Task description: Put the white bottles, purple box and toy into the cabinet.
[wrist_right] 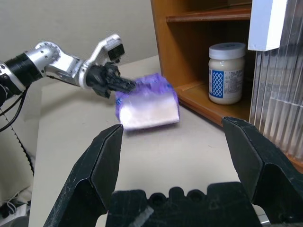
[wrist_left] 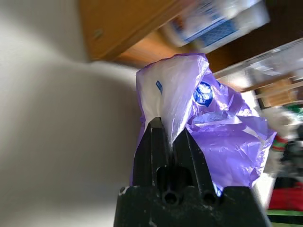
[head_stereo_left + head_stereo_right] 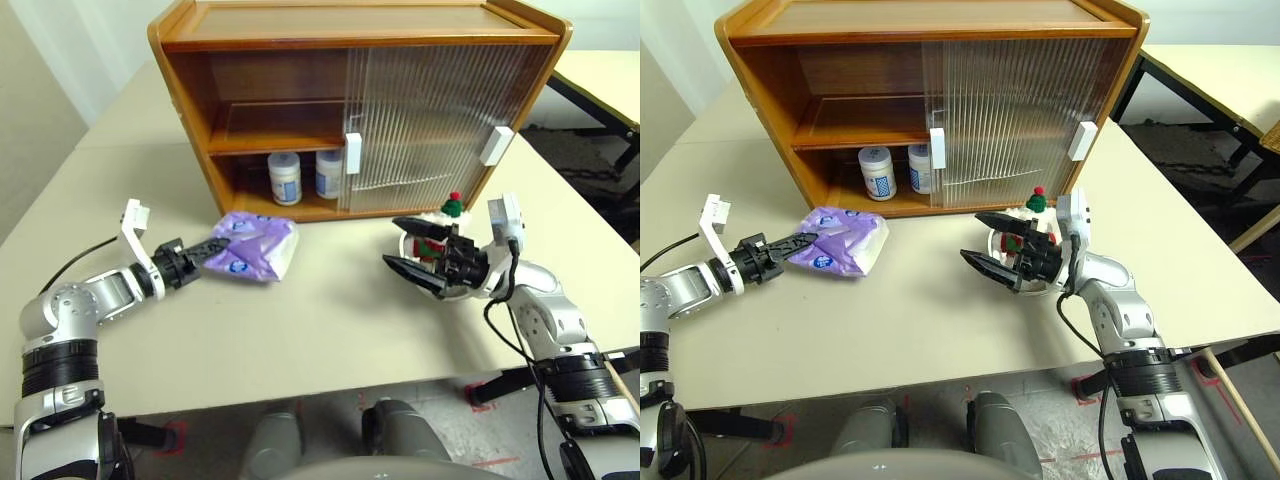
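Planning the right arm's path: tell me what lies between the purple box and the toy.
Bare tabletop only. In the left eye view, nothing stands between the purple box and the toy, by the open right tool.

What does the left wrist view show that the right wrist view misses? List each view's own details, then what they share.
Left wrist view alone: the left hand seen close up, shut on a fold of the purple box wrapper beside its round blue mark, and a blurred bit of the toy.
Right wrist view alone: the right hand open, the left arm seen from outside, and the cabinet door's white handle.
Both: the purple box, the table, the cabinet's lower compartment holding a white bottle.
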